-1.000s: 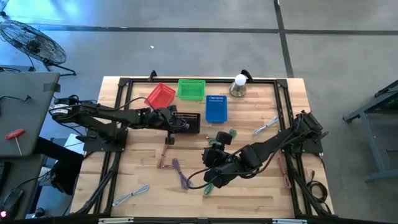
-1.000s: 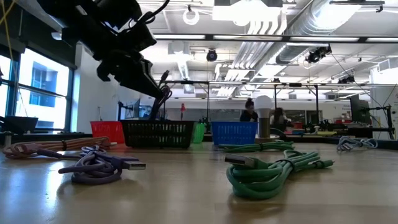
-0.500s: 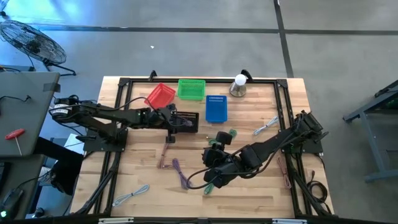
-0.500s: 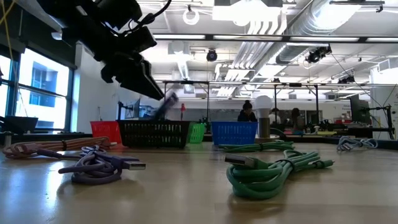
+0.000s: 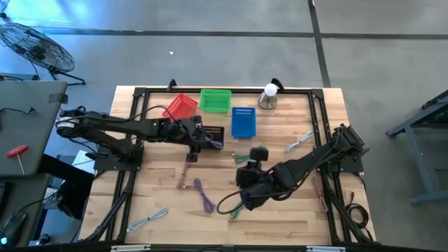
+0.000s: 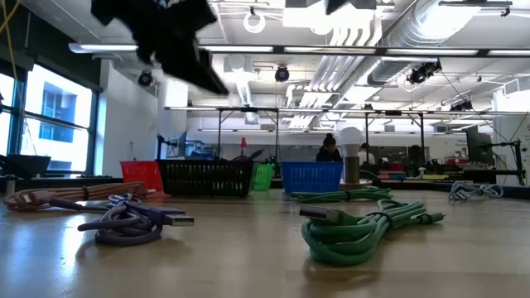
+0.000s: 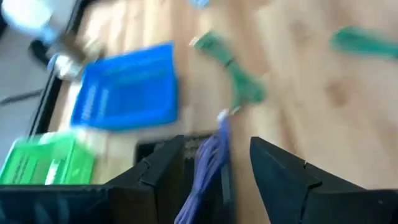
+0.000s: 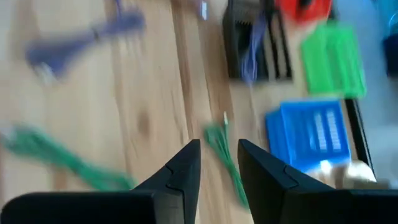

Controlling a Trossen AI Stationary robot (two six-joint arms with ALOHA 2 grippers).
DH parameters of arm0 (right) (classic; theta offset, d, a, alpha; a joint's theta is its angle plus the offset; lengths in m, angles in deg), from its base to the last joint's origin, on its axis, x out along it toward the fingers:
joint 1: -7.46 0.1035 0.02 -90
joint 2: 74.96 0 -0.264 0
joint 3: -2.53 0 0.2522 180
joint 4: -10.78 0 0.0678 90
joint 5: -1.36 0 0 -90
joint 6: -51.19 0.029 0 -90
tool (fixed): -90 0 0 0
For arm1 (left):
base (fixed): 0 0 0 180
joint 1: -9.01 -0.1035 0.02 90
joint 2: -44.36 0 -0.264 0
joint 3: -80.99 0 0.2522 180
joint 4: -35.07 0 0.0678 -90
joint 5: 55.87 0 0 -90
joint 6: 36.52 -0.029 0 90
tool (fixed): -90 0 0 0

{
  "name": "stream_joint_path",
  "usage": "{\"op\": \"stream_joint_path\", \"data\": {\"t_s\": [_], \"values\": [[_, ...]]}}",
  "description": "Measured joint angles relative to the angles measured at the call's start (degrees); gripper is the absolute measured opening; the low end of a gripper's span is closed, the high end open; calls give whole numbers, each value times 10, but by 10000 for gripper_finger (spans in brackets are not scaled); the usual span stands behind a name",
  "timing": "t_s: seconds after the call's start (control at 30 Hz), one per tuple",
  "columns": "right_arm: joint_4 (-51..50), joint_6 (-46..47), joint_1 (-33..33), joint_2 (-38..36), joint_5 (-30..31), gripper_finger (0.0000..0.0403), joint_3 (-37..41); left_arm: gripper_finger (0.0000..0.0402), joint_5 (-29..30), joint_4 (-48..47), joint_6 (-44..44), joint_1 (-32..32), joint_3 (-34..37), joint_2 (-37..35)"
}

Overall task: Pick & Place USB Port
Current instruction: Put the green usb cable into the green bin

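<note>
A purple USB cable [image 7: 208, 163] lies in the black basket [image 5: 212, 132], and its plug end [image 7: 222, 116] reaches past the basket's rim. My left gripper [image 7: 217, 155] hangs open above it, one finger on either side, clear of the cable; the low view shows it high over the basket [image 6: 207, 176]. My right gripper [image 8: 219, 152] hovers over the middle of the table [image 5: 253, 159], its fingers a little apart with nothing between them. A green cable [image 8: 219, 144] lies on the wood just ahead of it. Another green cable [image 6: 364, 228] lies near the front.
Red [image 5: 180, 107], green [image 5: 215, 99] and blue [image 5: 243, 122] baskets and a lamp [image 5: 269, 95] stand along the far edge. On the wood lie a second purple cable [image 5: 204, 195], a pink cable [image 5: 186, 170] and grey cables [image 5: 149, 220], [image 5: 299, 142].
My left gripper has opened and let go of the purple cable, which dropped into the black basket. The gripper has then risen above the basket. My right arm has shifted a little toward the table's right and far side.
</note>
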State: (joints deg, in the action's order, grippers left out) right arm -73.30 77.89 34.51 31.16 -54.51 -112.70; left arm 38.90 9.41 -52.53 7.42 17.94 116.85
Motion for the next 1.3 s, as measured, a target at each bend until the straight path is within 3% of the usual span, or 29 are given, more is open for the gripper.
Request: {"op": "stream_joint_path", "data": {"t_s": [0.13, 0.33, 0.67, 0.9, 1.3], "values": [[-62, -11, -38, 0, -68, 99, 0, 177, -25, -112, 0, 29, -81, 1], [-37, -142, -99, -1, -127, 99, 24, 177, -23, -287, 27, 73, -214, 1], [129, -251, -210, 0, -220, 99, 197, 177, 51, -565, 166, 107, -409, 0], [257, -284, -248, 0, -258, 99, 286, 177, 54, -611, 198, 106, -427, 0], [322, -292, -267, 0, -282, 98, 361, 177, 87, -617, 193, 106, -426, 14]]}}
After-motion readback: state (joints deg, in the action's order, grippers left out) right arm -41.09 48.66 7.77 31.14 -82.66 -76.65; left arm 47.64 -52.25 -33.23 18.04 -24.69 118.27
